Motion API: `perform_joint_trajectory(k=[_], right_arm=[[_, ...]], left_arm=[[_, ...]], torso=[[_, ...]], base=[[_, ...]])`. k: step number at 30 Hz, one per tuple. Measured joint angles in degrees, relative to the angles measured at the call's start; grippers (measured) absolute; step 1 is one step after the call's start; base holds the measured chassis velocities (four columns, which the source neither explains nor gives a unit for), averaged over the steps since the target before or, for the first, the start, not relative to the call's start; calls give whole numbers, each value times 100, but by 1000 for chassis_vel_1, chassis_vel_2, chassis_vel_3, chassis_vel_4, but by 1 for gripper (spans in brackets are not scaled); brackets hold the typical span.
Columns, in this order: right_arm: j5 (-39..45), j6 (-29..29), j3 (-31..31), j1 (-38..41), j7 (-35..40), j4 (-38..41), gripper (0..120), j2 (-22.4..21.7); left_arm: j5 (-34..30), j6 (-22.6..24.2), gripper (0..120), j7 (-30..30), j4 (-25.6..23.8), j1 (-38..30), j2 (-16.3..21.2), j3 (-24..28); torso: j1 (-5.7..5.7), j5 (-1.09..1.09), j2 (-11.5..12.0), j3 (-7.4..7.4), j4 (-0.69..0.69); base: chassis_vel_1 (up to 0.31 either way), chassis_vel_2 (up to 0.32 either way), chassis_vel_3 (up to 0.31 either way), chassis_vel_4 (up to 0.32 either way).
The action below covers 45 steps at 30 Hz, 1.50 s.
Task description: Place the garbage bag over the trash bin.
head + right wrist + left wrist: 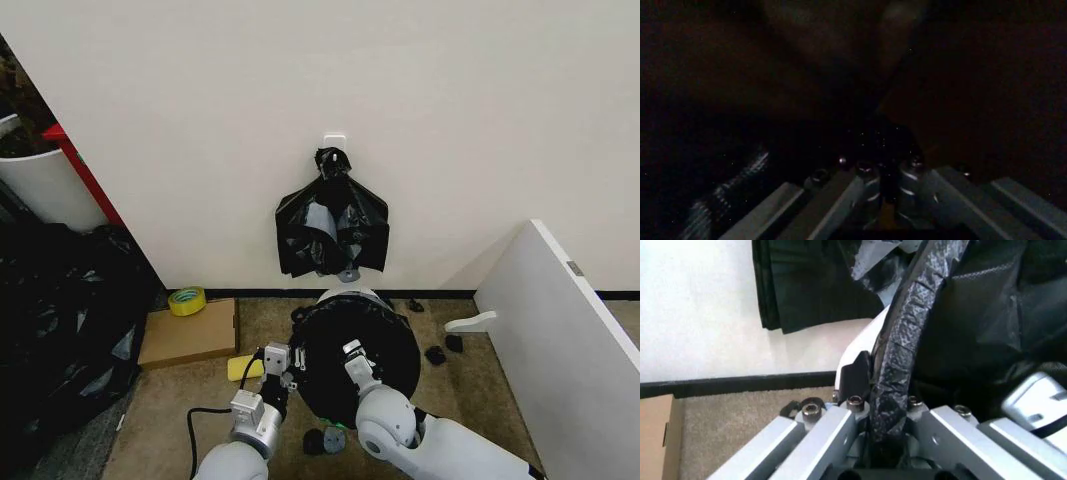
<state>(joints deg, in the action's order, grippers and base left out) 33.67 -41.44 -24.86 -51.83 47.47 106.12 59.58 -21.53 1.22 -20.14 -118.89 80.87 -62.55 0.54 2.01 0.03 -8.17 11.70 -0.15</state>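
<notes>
Garbage bag [385, 335] covering trash bin [352, 295], left gripper [293, 368] clamping its edge (rim side)

Trash bin [352, 296] almost wholly hidden under garbage bag [362, 345]; only pale sliver of rim shows at wall side. Right tool [352, 352] sunk in bag, fingertips buried in black plastic; right wrist view near-black, fingers [867, 192] barely made out, grip cannot tell. Left tool [291, 358] at bag's left edge, tips hidden by bunched plastic [897, 375] in left wrist view. Both arms cut off by bottom edge of head view.
</notes>
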Motion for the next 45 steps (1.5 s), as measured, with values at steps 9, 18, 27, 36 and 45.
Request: perform_joint_trajectory(k=[9,18,27,36,45], right_arm=[[39,284,284,-514,-4,1148,0,-519],[-727,1483,441,-608,-760,1094,0,-484],[-1535,1968,285,-116,-794,25,0,150],[-1809,1476,227,233,-164,-743,0,456],[-2233,1419,294,212,-28,-968,0,464]], left_arm=[[-117,10,0,-7,121,-95,-24,-13],[-204,42,0,-16,209,-112,-49,-24],[-202,100,0,-21,144,-25,-64,-27],[-172,118,0,-26,40,75,-60,-32],[-165,119,0,-16,44,69,-81,-24]], torso=[[0,0,0,0,-1],[0,0,0,0,0],[0,0,0,0,1],[0,-1,0,0,0],[0,1,0,0,0]], base=[[0,0,0,0],[0,0,0,0],[0,0,0,0],[0,0,0,0],[0,0,0,0]])
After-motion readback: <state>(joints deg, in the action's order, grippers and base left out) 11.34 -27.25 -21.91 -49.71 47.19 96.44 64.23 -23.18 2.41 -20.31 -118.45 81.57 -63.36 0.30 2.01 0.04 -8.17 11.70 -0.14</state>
